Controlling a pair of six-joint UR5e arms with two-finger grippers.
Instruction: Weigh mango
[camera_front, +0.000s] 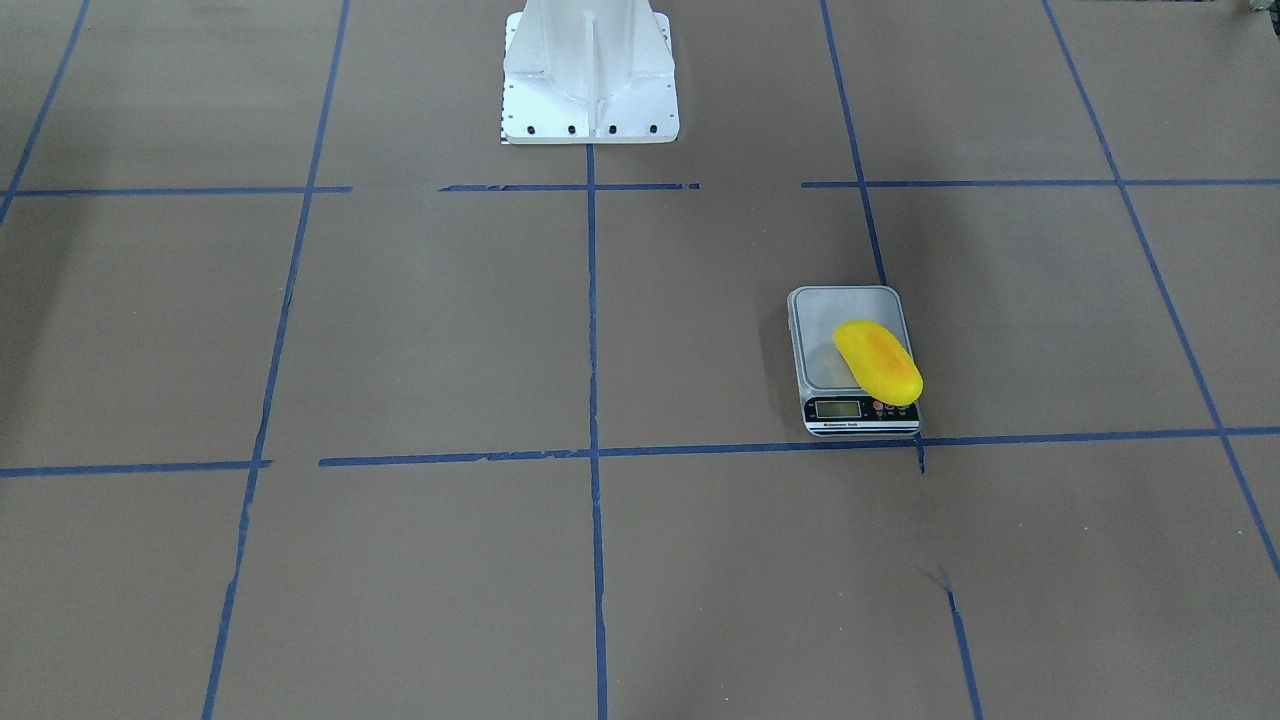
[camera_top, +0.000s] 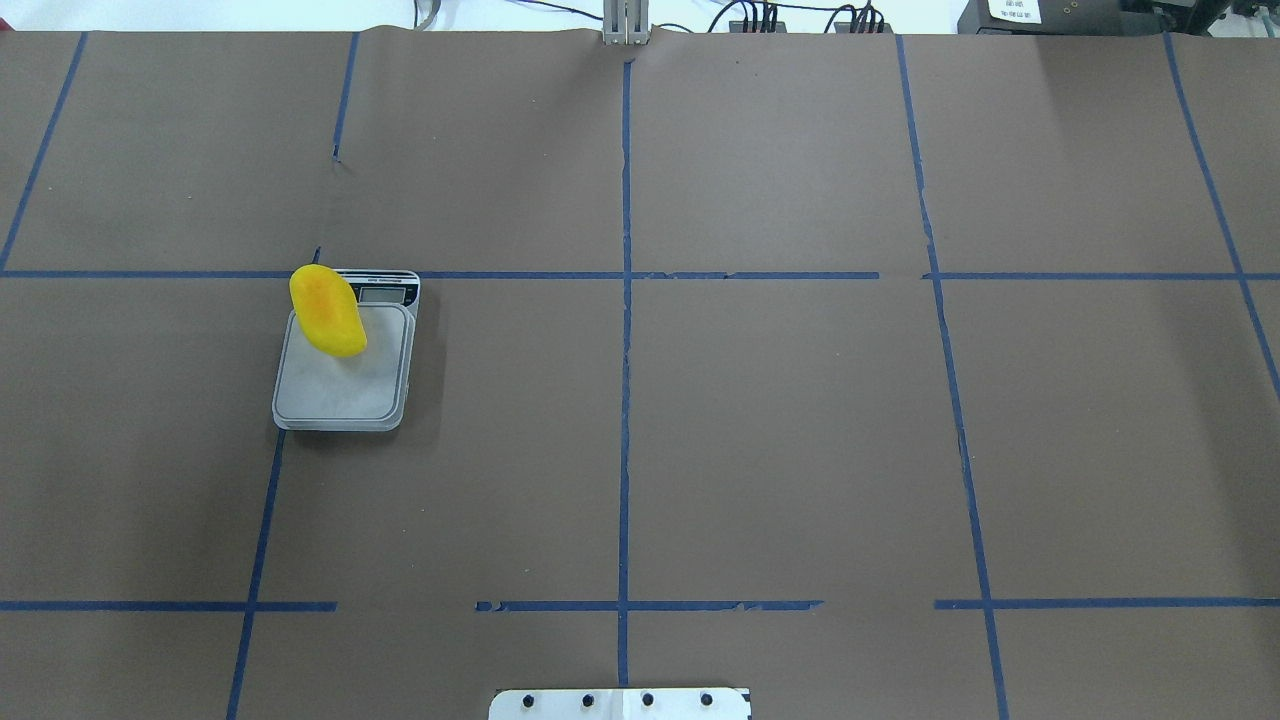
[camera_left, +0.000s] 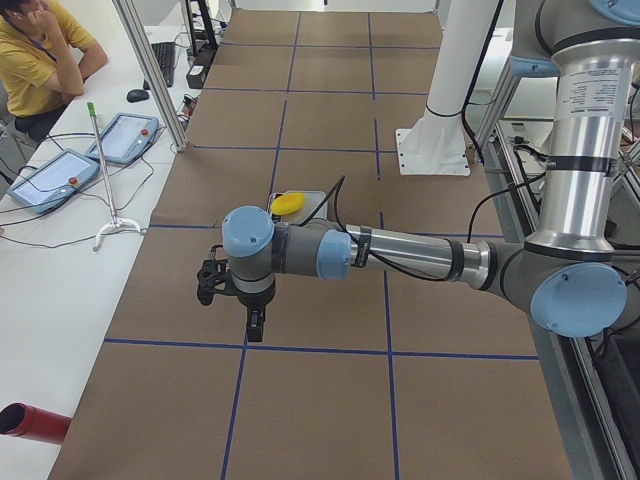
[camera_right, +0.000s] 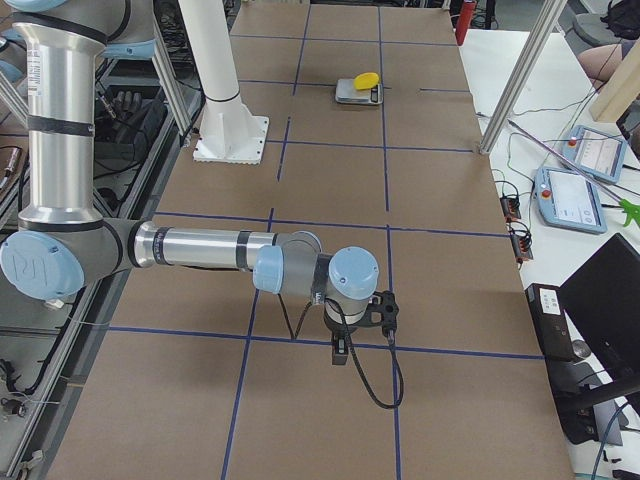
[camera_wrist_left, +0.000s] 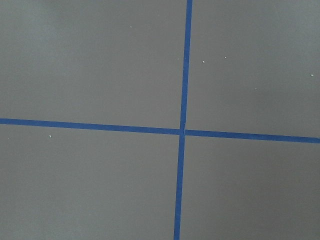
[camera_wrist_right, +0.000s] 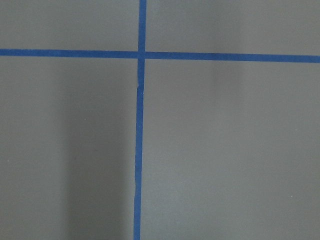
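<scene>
Here, glossy yellow orange-blushed mango (camera_front: 878, 361) on scale (camera_front: 825, 340), left tool (camera_left: 255, 326), right tool (camera_right: 340, 351), openness unclear

You got no readable text here — the display (camera_front: 838, 408) on the scale (camera_front: 828, 335) and the printed strip (camera_front: 862, 427) below it were too small to make out. The white sticker (camera_left: 590, 95) on the left arm (camera_left: 400, 255) carried lines of print — illegible too.

The overhead view looks forward and down from behind the base (camera_top: 620, 703); the front view faces it across the tabletop (camera_front: 400, 330). Both share the scale (camera_top: 345, 385), mango (camera_top: 325, 310) and tape grid (camera_front: 592, 300). Side views look along the tabletop from either end. Wrist cameras hang close over its crossings.
</scene>
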